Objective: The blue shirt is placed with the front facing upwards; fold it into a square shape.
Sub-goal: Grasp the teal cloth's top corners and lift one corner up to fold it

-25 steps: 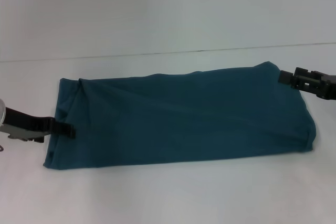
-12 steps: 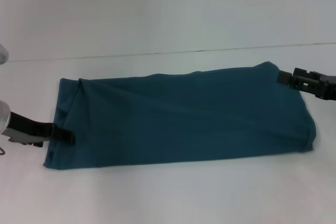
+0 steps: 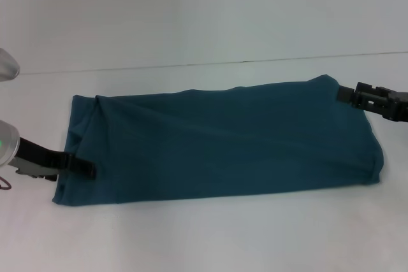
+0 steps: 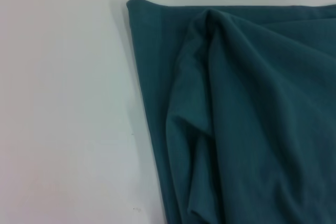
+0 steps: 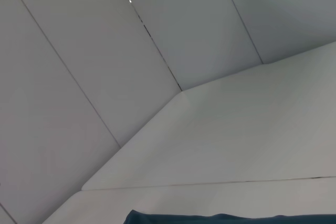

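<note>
At the left short edge of the blue shirt (image 3: 217, 141), near its front corner, you have the left gripper (image 3: 83, 169) with its dark tip lying over the cloth. Across the last second that tip has crept a little toward the front edge of the table (image 3: 204, 240) and slightly further onto the fabric; the wrist behind it has dropped with it. Nothing else has shifted: the shirt's outline is unchanged, and the right gripper (image 3: 347, 95) sits where it was, at the far right corner of the cloth.

Read that as repositioning, not folding. The shirt lies as a long band across the middle of the table, lettering out of sight, sleeves already tucked in. By my judgement the lengthwise folds are done and the end-to-end fold that would make a square is not yet begun.

Jaws: for the left gripper you cannot tell how wide they stand; only a dark tip over the hem shows, and its own wrist view gives just the rumpled far left corner of the shirt on bare table, no fingers. For the right gripper the same applies; its tip is at the cloth's corner, but whether it pinches fabric is not visible, and its wrist view shows wall panels, table and a sliver of blue
</note>
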Controlling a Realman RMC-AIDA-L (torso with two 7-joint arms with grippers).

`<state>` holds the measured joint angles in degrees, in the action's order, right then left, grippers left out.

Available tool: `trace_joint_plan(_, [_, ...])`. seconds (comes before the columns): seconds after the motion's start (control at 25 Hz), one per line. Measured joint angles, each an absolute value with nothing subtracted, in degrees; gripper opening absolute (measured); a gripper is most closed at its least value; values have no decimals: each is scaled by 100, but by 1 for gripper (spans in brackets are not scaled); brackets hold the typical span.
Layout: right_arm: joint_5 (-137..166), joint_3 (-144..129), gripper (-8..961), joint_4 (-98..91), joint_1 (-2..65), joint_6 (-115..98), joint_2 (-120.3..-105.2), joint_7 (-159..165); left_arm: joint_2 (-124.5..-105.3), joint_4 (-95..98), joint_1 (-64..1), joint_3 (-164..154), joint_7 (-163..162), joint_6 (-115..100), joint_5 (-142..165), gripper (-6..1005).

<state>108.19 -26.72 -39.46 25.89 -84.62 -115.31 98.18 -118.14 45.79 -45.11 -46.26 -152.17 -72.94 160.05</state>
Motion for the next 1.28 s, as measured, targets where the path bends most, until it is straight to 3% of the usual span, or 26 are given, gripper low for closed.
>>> trace_joint_plan(1.28, [10832,-2672,924,-3946,2586,-8465,-11522,9806,-11960,4629,-4720,-4667,-15061,-7569,15776,904])
